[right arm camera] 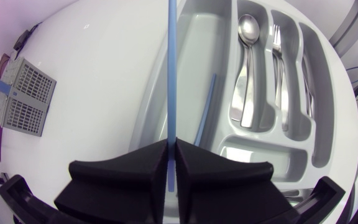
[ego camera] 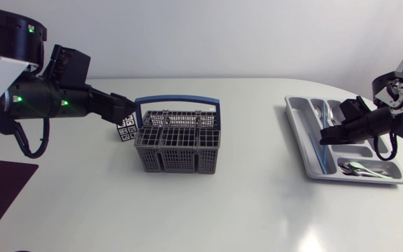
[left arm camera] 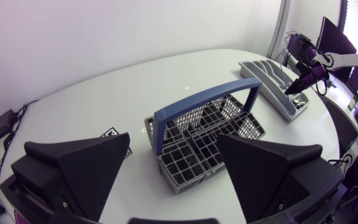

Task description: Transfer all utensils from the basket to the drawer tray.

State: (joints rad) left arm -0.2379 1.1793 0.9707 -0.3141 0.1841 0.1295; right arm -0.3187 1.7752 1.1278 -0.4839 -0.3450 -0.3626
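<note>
Holding a thin blue stick [right arm camera: 171, 74] clamped between its two fingers, the right gripper [right arm camera: 171, 152] hangs over the drawer tray [right arm camera: 191, 62]. The stick points straight ahead of the gripper. Its long axis runs at a slant to the tray's long outer compartment, close to that compartment's outer wall. A second blue stick [right arm camera: 207, 109] already lies in the same compartment, just beside the held one. A spoon [right arm camera: 247, 37] and forks [right arm camera: 277, 68] occupy the neighbouring compartments.

The coming move appears to be a straight lowering and release. It turns on bringing the stick's axis in line with the compartment and inside its wall.

The basket [ego camera: 179, 140] stands on the worktop [ego camera: 257, 203], well apart from the tray. The left gripper [left arm camera: 174, 149] is nearer to it, fingers spread wide, basket directly ahead. No utensils show in the basket's compartments.
</note>
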